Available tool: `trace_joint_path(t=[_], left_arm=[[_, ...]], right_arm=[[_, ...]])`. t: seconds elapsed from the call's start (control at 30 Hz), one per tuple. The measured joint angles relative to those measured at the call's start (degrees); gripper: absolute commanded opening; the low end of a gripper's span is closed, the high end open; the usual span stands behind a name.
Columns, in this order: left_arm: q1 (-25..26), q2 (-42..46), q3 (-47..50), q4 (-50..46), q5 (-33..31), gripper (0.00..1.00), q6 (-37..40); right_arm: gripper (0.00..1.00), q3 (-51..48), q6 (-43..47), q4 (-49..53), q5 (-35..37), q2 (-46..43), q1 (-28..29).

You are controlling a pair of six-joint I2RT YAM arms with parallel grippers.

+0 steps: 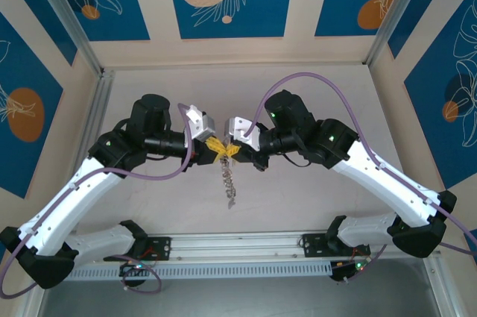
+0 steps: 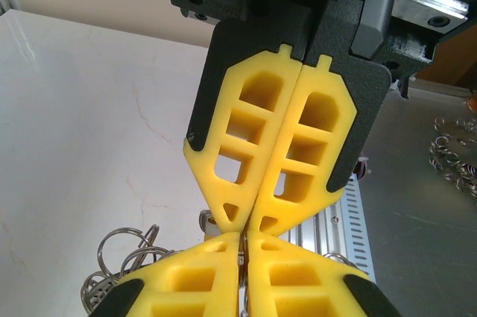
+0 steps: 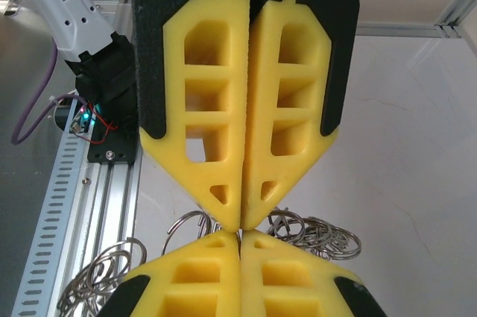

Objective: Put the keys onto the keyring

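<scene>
The left gripper [image 2: 241, 236] is clenched, its yellow pads flush. The right gripper [image 3: 240, 233] is clenched likewise. Both meet tip to tip above the table [image 1: 298, 198], near its middle. The keyring [image 1: 229, 183], a cluster of steel loops, hangs directly under the junction. Which jaws pinch it cannot be told.

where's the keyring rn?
Top view, centre of the table: the keyring trails from where the left gripper and right gripper meet tip to tip, toward the near rail. Its loops also show by the tips in both wrist views.
</scene>
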State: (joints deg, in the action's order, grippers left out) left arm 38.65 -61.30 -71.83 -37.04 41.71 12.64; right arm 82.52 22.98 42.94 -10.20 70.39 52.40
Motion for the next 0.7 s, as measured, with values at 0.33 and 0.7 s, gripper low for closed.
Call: trace_joint_path(t=[0.33, 0.7], left_arm=[[0.0, 0.1, 0.2, 0.0, 0.0, 0.10, 0.0], [0.0, 0.7, 0.7, 0.6, -0.3, 0.13, -0.1]], right_arm=[[0.00, 0.0, 0.0, 0.0, -0.1, 0.0, -0.2], [0.00, 0.0, 0.0, -0.4, -1.5, -0.1, -0.9]])
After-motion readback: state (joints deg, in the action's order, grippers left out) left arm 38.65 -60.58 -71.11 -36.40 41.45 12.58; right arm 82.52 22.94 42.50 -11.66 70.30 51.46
